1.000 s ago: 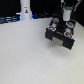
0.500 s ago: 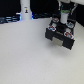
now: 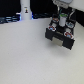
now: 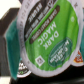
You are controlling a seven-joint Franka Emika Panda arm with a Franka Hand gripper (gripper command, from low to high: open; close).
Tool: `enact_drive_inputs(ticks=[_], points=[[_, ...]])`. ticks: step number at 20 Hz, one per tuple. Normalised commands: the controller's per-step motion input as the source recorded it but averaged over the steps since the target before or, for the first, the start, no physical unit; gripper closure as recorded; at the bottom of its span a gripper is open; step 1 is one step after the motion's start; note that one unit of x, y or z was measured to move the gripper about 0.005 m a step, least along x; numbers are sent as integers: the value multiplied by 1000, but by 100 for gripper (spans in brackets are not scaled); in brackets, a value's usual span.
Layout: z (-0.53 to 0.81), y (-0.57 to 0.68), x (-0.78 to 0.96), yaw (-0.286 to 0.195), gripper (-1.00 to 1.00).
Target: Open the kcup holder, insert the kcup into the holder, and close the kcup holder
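Note:
The kcup holder (image 3: 60, 35), a black boxy unit, stands at the back of the white table on the exterior view's right. My gripper (image 3: 61, 20) hangs directly over its top, with a small green thing between the fingers. In the wrist view the kcup (image 4: 47, 37) fills the picture, its shiny green lid lettered in white and its pale rim showing. Dark finger parts (image 4: 10, 39) press on either side of it, so the gripper is shut on the kcup. A pale patch (image 3: 63, 43) shows low on the holder's front. Whether a drawer is out is too blurred to tell.
A white bottle-like object (image 3: 25, 10) stands at the back on the exterior view's left, before a dark wall with blue items (image 3: 7, 19). The white tabletop (image 3: 30, 57) spreads out in front of the holder.

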Motion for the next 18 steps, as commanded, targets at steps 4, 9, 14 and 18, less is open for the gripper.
enact_drive_inputs(ticks=[4, 9, 14, 18], points=[[-151, -27, 43, -3, 100], [-287, -66, 36, -7, 100], [-336, -60, 8, -3, 100], [59, 33, -102, 21, 100]])
